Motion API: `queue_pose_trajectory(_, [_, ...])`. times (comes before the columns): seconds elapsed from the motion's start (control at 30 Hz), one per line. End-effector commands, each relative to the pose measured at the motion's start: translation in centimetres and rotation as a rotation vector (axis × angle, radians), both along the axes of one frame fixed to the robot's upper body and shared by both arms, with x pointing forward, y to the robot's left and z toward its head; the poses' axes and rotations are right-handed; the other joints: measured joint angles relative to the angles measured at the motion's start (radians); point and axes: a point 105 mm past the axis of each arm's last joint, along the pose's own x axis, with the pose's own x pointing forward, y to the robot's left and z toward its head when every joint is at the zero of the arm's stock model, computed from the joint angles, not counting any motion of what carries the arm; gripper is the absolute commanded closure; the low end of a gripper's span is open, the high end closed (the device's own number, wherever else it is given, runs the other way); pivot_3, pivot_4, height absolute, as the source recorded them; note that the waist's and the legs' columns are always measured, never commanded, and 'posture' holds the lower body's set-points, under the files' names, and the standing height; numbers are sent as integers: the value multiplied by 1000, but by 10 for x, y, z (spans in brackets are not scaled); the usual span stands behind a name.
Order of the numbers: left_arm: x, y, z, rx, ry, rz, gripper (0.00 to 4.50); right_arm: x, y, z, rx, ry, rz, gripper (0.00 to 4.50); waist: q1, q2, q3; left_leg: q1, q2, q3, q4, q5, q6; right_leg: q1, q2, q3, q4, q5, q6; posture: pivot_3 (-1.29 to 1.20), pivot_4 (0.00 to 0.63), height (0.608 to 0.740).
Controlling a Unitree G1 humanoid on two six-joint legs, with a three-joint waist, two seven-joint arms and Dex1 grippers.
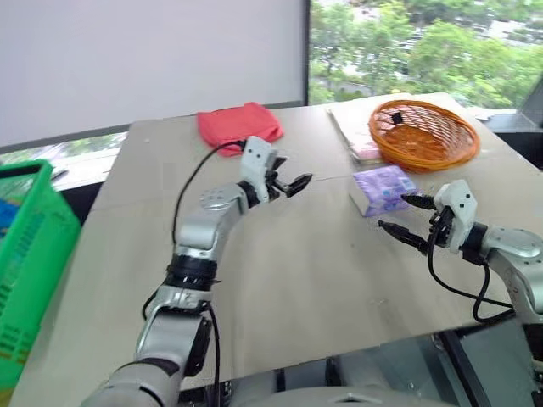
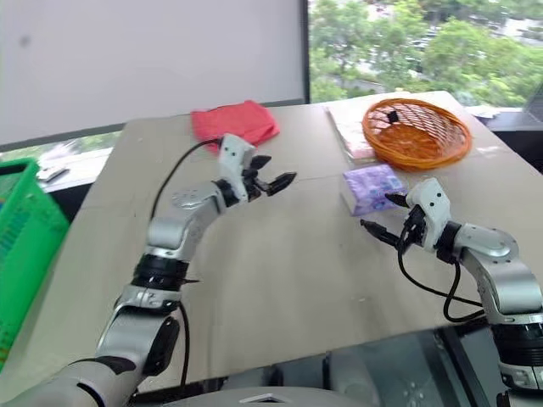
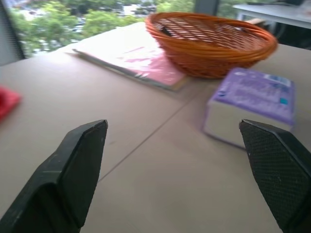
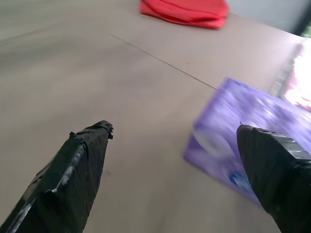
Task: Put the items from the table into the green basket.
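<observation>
One tissue packet [image 1: 383, 188] – two baskets [image 1: 422, 133]

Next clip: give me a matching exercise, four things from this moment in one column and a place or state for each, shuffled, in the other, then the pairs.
Things:
1. purple tissue packet
2. orange wicker basket
3. red cloth
4. green basket

Places or states:
A. off the table's left edge
B. at the far edge, beyond the open left gripper
C. just ahead of the open right gripper
D. far right, partly on a pink booklet

Pairs: 1-C, 2-D, 3-B, 4-A
</observation>
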Motion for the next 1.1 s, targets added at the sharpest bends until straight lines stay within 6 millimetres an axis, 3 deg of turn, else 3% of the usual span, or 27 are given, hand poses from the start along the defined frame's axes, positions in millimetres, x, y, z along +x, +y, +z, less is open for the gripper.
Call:
queue_pose_trajectory(0.03, [12,-20,15,-4,-68,-45,38,9,5,22,-64,-172,-75,0,-46,0,0,0,0,-1,0,0,0,0,0,-1,0,0,1,-403,3,740])
queue_pose_trajectory(0.2, [10,-4,19,90,-120,-43,38,29,23,13,-155,-242,-42,0,-181,1,0,1,0,0,0,0,1,1,0,1,1,0,3,-386,4,740])
queue_pose_trajectory(0.3, [-5,24,24,162,-141,-35,38,48,29,8,-201,-253,-12,0,-233,1,0,4,1,-1,0,0,1,3,1,1,2,-1,5,-319,1,740])
queue_pose_trajectory(0.43, [-37,71,33,246,-139,11,38,76,32,4,-249,-264,21,0,-246,1,0,7,2,-3,0,0,1,5,2,0,3,0,4,-241,0,740])
queue_pose_trajectory(0.53, [-65,88,42,283,-129,13,38,93,34,2,-271,-267,49,0,-204,2,1,8,2,-6,0,0,1,6,3,-2,3,1,2,-191,0,740])
queue_pose_trajectory(0.8, [-110,110,56,278,-75,45,38,120,40,-7,-319,-218,72,0,-76,4,2,5,1,-7,0,0,1,6,1,-2,-1,1,1,-151,0,740])
queue_pose_trajectory(1.1, [-141,108,61,221,-12,-14,38,120,26,-42,-368,105,89,0,-21,4,2,6,0,-6,1,0,0,7,1,-2,0,1,1,-119,0,740])
